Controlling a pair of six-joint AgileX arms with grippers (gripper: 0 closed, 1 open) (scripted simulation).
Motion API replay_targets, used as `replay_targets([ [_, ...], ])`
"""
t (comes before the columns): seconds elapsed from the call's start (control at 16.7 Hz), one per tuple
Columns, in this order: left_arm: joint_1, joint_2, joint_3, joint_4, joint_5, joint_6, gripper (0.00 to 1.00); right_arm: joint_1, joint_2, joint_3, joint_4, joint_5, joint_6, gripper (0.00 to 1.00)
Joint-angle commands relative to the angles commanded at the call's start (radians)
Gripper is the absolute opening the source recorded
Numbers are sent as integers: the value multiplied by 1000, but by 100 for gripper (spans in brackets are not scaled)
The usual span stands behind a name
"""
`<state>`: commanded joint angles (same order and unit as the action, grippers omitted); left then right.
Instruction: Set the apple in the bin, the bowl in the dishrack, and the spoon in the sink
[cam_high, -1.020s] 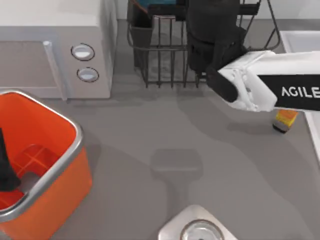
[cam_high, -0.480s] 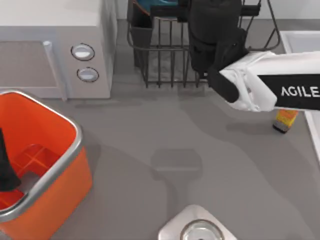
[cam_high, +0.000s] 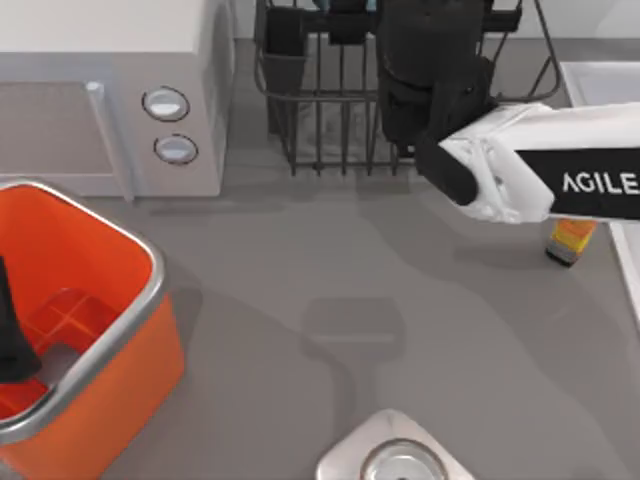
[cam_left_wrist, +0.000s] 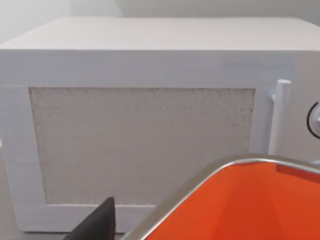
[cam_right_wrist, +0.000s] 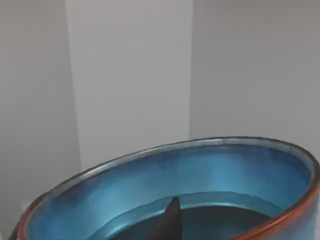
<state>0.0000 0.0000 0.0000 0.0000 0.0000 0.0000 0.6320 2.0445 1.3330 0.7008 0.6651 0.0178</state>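
Microwave (cam_high: 110, 90) fills table's far left, bin (cam_high: 130, 330) just in front of it at near left. Dishrack (cam_high: 330, 100) sits at the far middle, sink (cam_high: 600, 80) at far right edge. Right arm reaches over the dishrack; right gripper (cam_right_wrist: 170, 220) has a finger inside the bowl (cam_right_wrist: 210, 175), grip state can't tell. Left gripper (cam_high: 12, 340) hangs inside the bin, fingers' state can't tell.

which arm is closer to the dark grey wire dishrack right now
Right. The right arm reaches over the dark-grey wire dishrack at the table's back. The left arm hangs inside the orange plastic bin, far left.
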Motion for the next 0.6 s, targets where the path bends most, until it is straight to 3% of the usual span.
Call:
replay_targets([
  [0.12,0,0,0,0,0,0,100,0,0,0,0,0,0,100],
  [0.6,0,0,0,0,0,0,100,2,0,0,0,0,0,100],
])
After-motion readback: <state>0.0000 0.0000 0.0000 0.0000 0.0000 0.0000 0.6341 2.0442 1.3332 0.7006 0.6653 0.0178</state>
